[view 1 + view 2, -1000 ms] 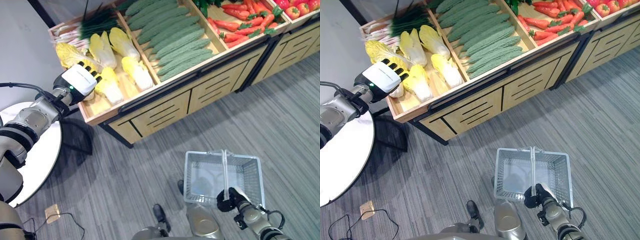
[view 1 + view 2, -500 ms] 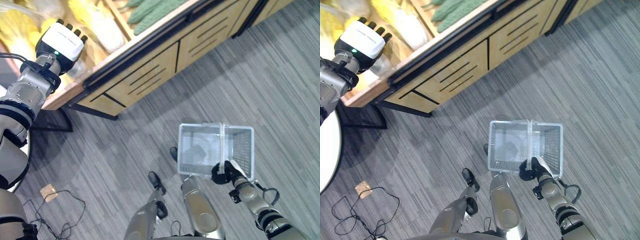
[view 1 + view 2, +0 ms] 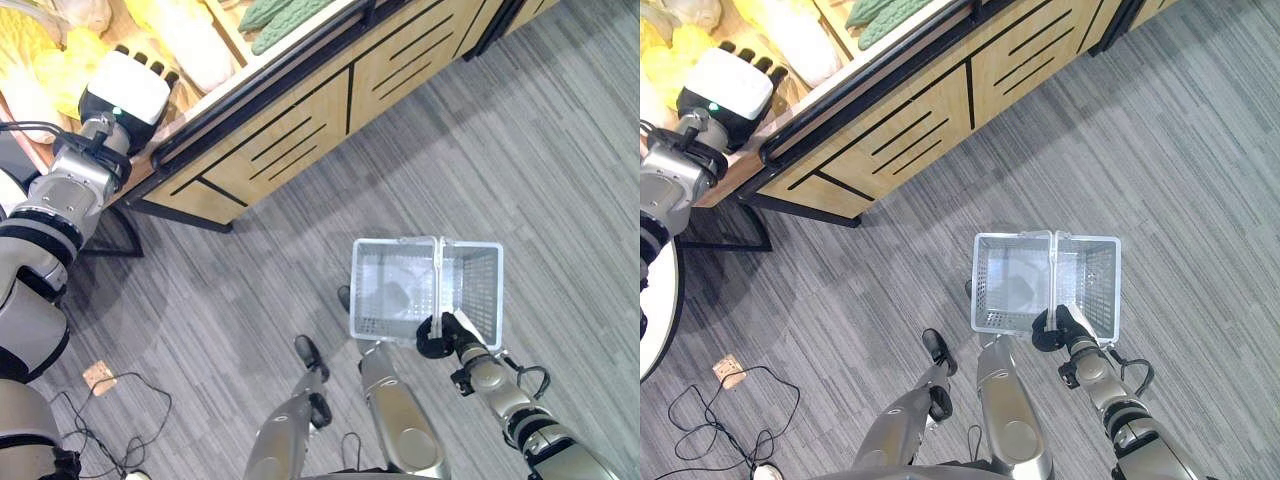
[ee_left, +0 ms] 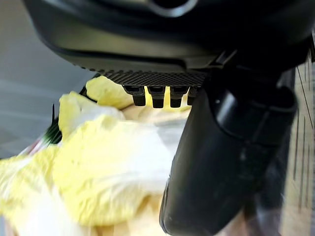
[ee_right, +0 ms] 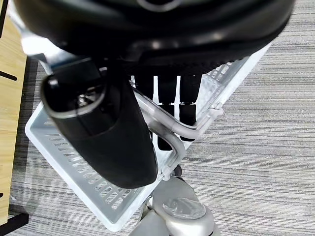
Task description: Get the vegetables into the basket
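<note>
Pale yellow napa cabbages (image 3: 190,40) lie in the wooden stand's left bin. My left hand (image 3: 122,88), with its white back plate, hovers right over them. In the left wrist view its fingers (image 4: 157,98) reach straight out above a cabbage (image 4: 108,167), gripping nothing. Green bumpy gourds (image 3: 280,12) fill the bin beside them. Low at my right side hangs the grey plastic basket (image 3: 400,245), and its mesh bottom shows bare. My right hand (image 3: 440,335) is shut on the basket's handle (image 5: 167,123), fingers curled round it.
The wooden display stand (image 3: 280,140) has drawer fronts and a black rail along its front edge. A white round table (image 3: 652,310) sits at the far left. Grey striped floor (image 3: 520,150) stretches between the stand and the basket.
The camera has tilted down, so the stand has slid to the top of the picture. My left hand stays over the cabbages. My right hand still holds the basket.
</note>
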Tool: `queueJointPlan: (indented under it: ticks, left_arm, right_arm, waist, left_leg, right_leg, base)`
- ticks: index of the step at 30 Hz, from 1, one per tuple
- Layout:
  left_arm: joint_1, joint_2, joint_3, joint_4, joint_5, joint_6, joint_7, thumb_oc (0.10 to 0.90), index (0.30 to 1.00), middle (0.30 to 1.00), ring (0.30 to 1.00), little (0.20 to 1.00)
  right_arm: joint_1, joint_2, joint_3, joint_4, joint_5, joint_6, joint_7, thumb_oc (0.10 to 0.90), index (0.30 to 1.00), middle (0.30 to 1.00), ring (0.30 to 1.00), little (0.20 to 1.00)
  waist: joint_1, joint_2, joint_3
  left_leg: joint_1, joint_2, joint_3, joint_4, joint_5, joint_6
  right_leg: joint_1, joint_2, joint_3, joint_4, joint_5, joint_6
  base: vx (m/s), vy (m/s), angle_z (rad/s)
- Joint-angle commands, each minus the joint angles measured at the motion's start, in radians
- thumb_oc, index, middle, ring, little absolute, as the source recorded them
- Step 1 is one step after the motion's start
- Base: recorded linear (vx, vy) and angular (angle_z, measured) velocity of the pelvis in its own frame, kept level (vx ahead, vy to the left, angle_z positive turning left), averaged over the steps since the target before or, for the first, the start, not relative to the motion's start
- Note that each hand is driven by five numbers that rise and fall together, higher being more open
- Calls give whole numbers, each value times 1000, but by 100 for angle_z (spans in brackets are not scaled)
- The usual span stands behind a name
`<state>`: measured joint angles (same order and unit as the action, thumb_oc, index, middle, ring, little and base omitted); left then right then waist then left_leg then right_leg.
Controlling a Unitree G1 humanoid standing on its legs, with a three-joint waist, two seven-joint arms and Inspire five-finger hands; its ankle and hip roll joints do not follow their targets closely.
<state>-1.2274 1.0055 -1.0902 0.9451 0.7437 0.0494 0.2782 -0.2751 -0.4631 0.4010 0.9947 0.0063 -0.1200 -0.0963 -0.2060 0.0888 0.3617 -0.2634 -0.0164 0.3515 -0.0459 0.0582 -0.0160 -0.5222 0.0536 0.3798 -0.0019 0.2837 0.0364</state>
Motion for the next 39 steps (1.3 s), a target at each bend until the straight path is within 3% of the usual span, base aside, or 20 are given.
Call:
queueJointPlan:
  ticks: [1,11,24,39]
  left_arm:
    - [-47,47,129,68,-63,56,12,900,1000,1000,1000,1000]
    - [-11,56,166,116,-87,58,-15,900,1000,1000,1000,1000]
    - [-140,52,113,204,-135,57,-14,900,1000,1000,1000,1000]
    - [-172,30,122,217,-174,66,-10,900,1000,1000,1000,1000]
  right_arm:
    - [125,-43,58,61,-43,42,6,400,300,300,300,300]
    - [122,-43,61,91,-65,52,10,400,300,300,300,300]
    - [142,-38,94,81,-68,50,24,400,300,300,300,300]
    - [165,-34,94,32,-66,53,25,400,300,300,300,300]
  waist:
    - [-22,-10,-90]
    - [-9,-22,-99]
    - [-18,-55,-114]
    - [-33,-58,-114]
  left_leg:
    - [-143,15,-82,189,-76,-27]
    - [-159,17,-111,204,-67,-27]
    - [-264,22,-123,221,-43,-28]
    - [-277,26,-98,223,-59,-21]
  right_leg:
    - [49,-61,-35,-42,-22,117]
    - [55,-62,-54,-38,-16,104]
    - [-23,-58,-73,-39,7,95]
    - [-51,-45,-56,-32,-5,95]
  base:
    - [-28,-31,5]
    - [-40,-25,6]
    - [-29,-7,4]
    - [40,11,-4]
